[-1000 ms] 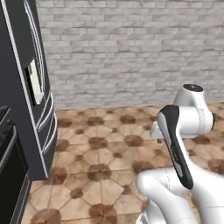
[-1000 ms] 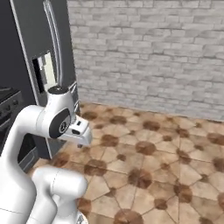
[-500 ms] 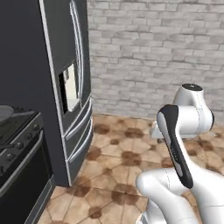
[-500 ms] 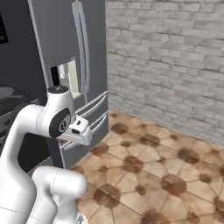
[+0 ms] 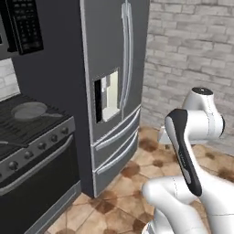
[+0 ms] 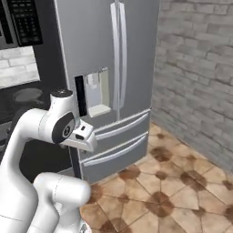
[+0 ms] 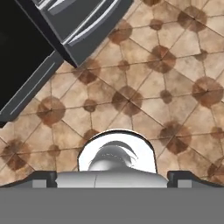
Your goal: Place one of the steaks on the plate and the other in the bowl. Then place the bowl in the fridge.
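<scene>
Fridge (image 6: 113, 68) stood shut ahead of the gripper (image 7: 112, 175), whose jaws were spread wide and held nothing, pointing down at the tiled floor (image 7: 144, 87) beside the stove (image 5: 32, 151)

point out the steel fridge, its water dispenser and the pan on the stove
tall stainless-steel French-door fridge (image 6: 136, 54), right base view, right door panel
water dispenser (image 6: 96, 93), right base view, recess
dark grey frying pan (image 5: 29, 110), left base view, pan bottom

Left base view from behind the arm, facing the fridge (image 5: 114, 91) at medium range, right base view likewise from the other side, both sharing the fridge (image 6: 109, 82), hand view looking down near the fridge's foot (image 7: 83, 22)
</scene>
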{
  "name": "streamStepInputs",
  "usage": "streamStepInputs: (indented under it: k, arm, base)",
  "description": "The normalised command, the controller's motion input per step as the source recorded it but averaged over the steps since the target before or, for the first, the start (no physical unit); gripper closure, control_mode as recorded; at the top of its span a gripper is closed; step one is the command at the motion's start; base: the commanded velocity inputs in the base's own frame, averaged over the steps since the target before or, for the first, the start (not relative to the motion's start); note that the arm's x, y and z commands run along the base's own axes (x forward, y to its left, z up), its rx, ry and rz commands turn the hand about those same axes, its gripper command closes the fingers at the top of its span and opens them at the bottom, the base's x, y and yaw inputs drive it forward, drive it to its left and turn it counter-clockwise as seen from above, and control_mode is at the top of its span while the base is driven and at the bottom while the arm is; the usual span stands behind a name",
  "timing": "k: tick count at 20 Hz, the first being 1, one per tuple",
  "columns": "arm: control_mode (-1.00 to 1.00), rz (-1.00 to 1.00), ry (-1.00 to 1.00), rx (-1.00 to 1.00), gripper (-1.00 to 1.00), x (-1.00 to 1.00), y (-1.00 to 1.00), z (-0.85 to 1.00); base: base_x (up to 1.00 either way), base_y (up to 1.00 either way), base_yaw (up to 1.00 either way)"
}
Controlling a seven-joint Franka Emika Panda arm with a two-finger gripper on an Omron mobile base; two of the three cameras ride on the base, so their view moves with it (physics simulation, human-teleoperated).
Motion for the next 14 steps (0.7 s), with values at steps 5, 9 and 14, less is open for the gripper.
streamStepInputs:
  k: [5, 9, 14]
  arm:
    - [1.00, 0.00, 0.00, 0.00, -1.00, 0.00, 0.00, 0.00]
    - [1.00, 0.00, 0.00, 0.00, -1.00, 0.00, 0.00, 0.00]
    - [1.00, 0.00, 0.00, 0.00, -1.00, 0.00, 0.00, 0.00]
  base:
    - [0.01, -0.56, 0.60]
    - [0.02, -0.65, 0.51]
    - [0.07, -0.79, 0.54]
